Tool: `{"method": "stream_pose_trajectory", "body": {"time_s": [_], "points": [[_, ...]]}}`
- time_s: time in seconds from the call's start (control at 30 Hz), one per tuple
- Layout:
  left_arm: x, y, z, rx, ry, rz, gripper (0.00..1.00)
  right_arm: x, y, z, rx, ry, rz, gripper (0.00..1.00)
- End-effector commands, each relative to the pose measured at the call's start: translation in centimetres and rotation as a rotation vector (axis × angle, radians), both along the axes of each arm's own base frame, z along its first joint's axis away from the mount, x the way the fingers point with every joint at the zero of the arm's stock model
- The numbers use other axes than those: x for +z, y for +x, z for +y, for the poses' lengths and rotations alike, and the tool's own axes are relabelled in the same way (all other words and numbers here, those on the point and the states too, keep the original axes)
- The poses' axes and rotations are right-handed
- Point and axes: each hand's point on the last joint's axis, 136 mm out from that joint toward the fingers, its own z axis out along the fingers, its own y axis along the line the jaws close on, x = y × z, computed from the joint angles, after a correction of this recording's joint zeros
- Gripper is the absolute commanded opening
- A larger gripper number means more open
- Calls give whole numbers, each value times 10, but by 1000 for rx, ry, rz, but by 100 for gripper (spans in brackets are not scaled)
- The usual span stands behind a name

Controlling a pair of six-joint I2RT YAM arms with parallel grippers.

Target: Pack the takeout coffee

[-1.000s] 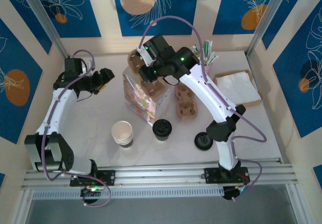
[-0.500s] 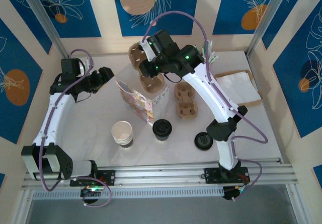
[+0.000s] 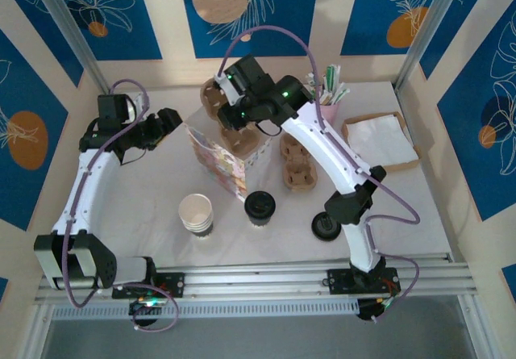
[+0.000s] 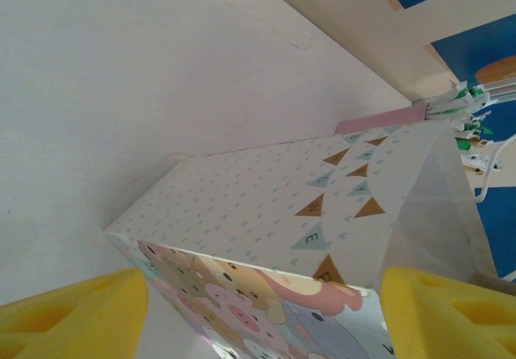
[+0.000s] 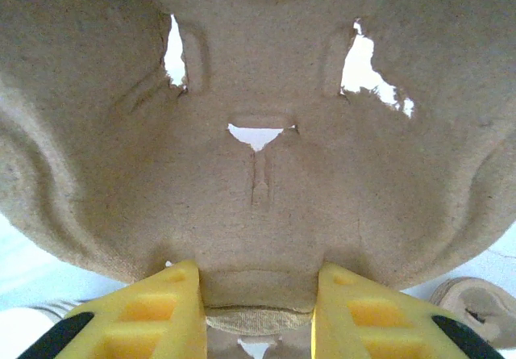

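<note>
The takeout coffee (image 3: 260, 206), a cream cup with a black lid, stands upright on the table in front of the patterned paper bag (image 3: 216, 162). My right gripper (image 3: 235, 120) hangs above the bag's far side, shut on a brown pulp cup carrier (image 3: 244, 139). The right wrist view has the carrier (image 5: 258, 165) clamped by a tab between the yellow fingers of that gripper (image 5: 258, 288). My left gripper (image 3: 166, 124) is open, just left of the bag and apart from it. In the left wrist view the bag (image 4: 282, 214) lies ahead of the open left gripper (image 4: 262, 319).
A stack of lidless cream cups (image 3: 196, 214) stands left of the coffee. A loose black lid (image 3: 326, 226) lies by the right arm's base. More pulp carriers (image 3: 297, 164), a pink holder of straws (image 3: 327, 94) and a tray of napkins (image 3: 379, 139) sit at the back right.
The right gripper has carried the carrier a little left. The bag now looks wider than a second ago. The left gripper drew slightly away from the bag.
</note>
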Motion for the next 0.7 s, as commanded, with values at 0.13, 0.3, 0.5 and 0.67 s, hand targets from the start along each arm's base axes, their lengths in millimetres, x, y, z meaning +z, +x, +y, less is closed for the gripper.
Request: {"method": "stream_pose_trajectory", "body": {"time_s": [0.13, 0.3, 0.5, 0.67], "points": [[1, 7, -4, -30, 3, -9, 76, -16, -19, -7, 36, -104, 48, 33], [4, 9, -7, -48, -3, -14, 76, -25, -18, -9, 31, -142, 67, 33], [17, 10, -11, -79, 5, -50, 77, -40, -17, -8, 34, -175, 103, 33], [29, 12, -11, -91, 24, -86, 78, -50, -17, -7, 35, -187, 134, 33]]}}
